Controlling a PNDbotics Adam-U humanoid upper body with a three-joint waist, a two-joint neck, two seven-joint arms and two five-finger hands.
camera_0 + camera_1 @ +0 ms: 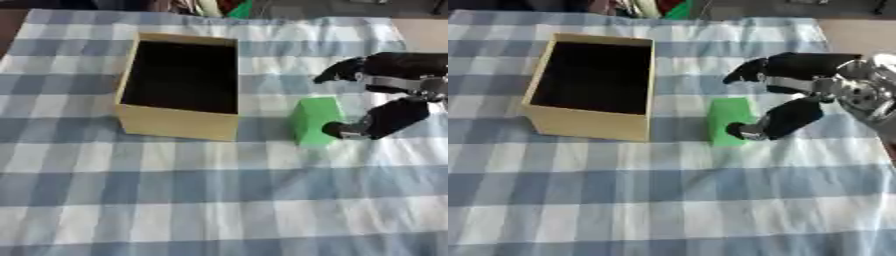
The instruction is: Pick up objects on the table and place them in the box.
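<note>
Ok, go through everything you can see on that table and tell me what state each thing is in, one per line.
Box: upright, open on top, inside looks dark and empty.
Green block: standing on the cloth right of the box, not in it.
Right hand: open, fingers spread above the block, thumb at its near right side.
Checked cloth: spread flat over the table.
Left hand: not in view.

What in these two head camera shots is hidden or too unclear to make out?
- Inside of the cardboard box: dark in both views, so any contents cannot be seen.
- Green block: the right hand is at it; the thumb tip covers its near right side, so contact cannot be confirmed.
- Left hand: in neither view.
- Coloured items past the checkered tablecloth: cut off by the top edge, blurred.
</note>
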